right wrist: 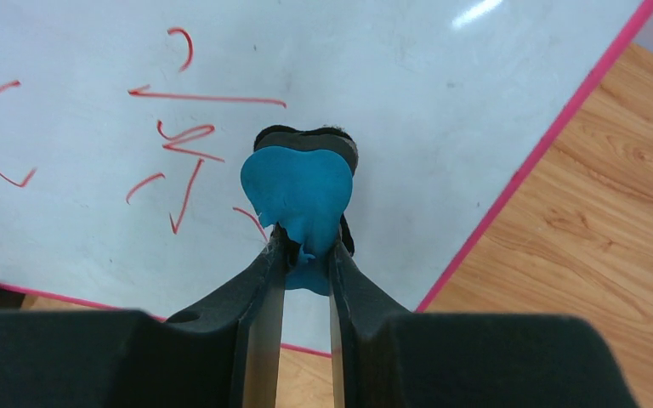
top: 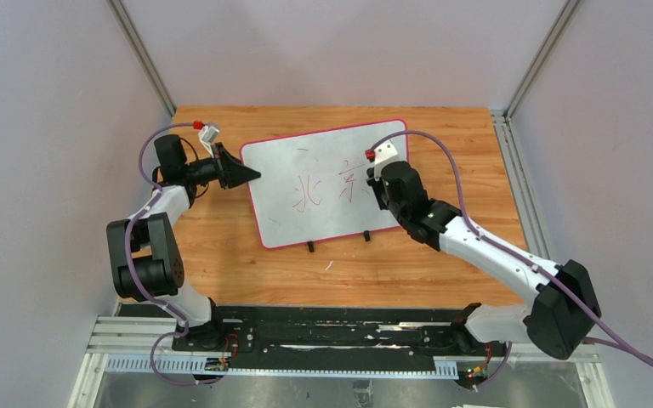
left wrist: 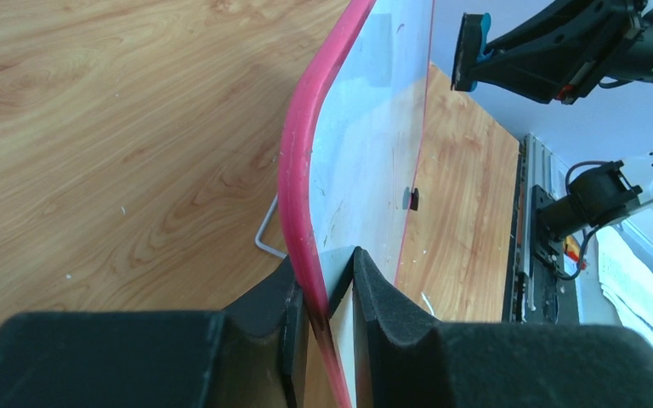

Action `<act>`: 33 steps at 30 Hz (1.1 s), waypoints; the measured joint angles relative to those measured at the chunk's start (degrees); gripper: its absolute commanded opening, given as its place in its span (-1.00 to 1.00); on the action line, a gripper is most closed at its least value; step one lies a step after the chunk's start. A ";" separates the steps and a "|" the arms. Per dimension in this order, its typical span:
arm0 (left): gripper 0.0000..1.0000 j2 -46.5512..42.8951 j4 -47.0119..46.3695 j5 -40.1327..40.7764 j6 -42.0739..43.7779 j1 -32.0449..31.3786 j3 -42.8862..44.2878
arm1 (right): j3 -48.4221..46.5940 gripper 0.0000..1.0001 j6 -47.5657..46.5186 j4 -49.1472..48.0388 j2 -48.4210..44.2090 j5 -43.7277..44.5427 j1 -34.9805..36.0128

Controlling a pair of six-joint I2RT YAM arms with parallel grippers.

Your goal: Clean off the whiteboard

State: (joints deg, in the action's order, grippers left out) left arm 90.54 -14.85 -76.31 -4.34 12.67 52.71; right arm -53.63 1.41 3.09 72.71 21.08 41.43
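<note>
The grey-white, pink-rimmed whiteboard [top: 306, 157] lies skewed at the middle of the wooden desk [top: 221, 263], nearer its far edge, and its red handwritten strokes [top: 310, 197] are not yet erased. Its left rim is pinched by the left gripper [left wrist: 327, 289]. A blue, black-felted eraser [right wrist: 298, 183] is clamped in the right gripper [right wrist: 304, 246] over the board's right half; contact cannot be confirmed. If hard pressure is applied, the board could be dragged out of the thin left pinch. The eraser, held only by its narrow middle, could also be twisted, so that ink is smeared or missed.
</note>
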 measured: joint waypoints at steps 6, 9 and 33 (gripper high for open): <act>-1.00 -0.70 0.00 0.57 0.00 0.00 -0.52 | -6.78 -0.99 -0.04 -0.83 4.07 -3.98 -1.57; -1.00 -1.20 -0.02 0.72 0.02 0.00 -0.83 | -9.84 -0.99 -0.17 -1.36 5.42 -5.27 -1.57; -1.00 -2.23 0.02 1.51 0.04 -0.31 -1.40 | -14.99 -0.99 1.55 -3.23 14.60 -11.98 -0.83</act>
State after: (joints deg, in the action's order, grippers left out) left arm 88.31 -14.83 -74.81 -4.29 12.36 51.31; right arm -68.62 2.96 -0.14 87.31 9.10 40.60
